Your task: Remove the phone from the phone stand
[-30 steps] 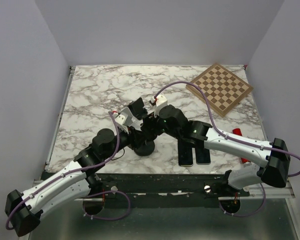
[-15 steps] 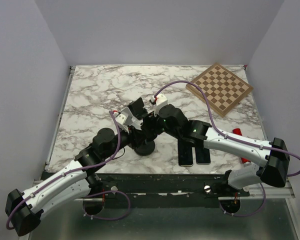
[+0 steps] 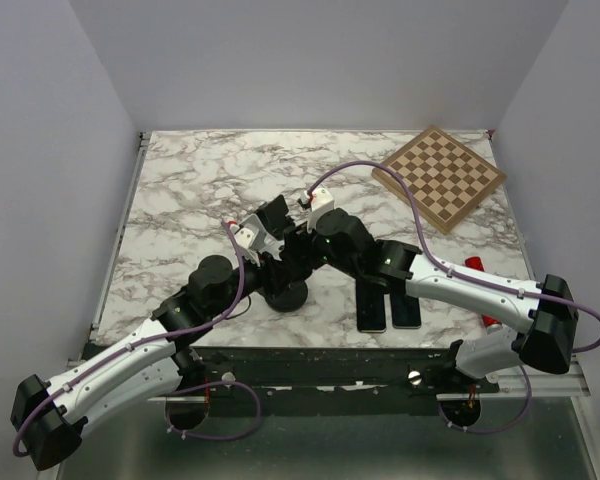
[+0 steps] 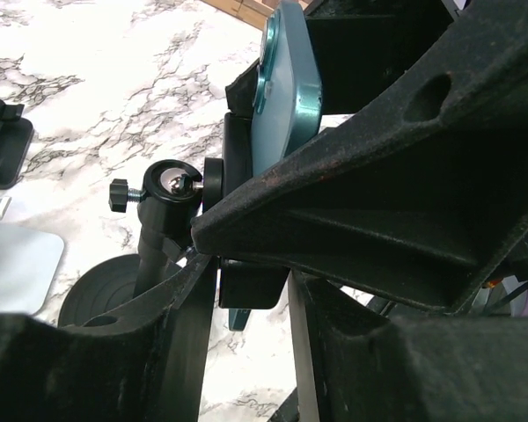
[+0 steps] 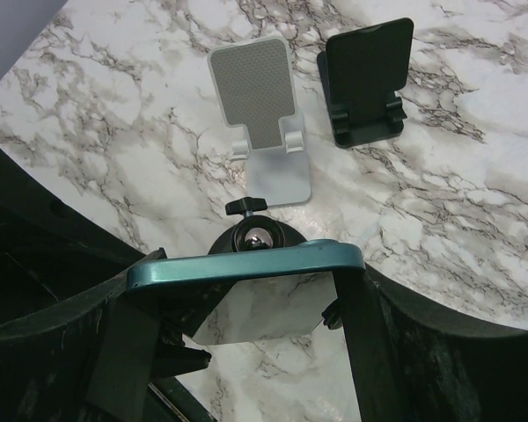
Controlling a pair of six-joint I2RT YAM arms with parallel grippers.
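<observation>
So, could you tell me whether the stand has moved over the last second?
No. The stand keeps its place: its round base sits just as far from the chessboard as before.

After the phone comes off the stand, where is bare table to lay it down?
Bare marble runs along the far edge of the table, from the left rim to the chessboard. The middle is crowded: the left hand grips the phone stand, the right hand the phone. Two flat phones fill the near right.

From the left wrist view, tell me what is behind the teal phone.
A black cradle backs the phone, mounted on a ball joint. The gripper fingers cover much of the phone lower down.
</observation>
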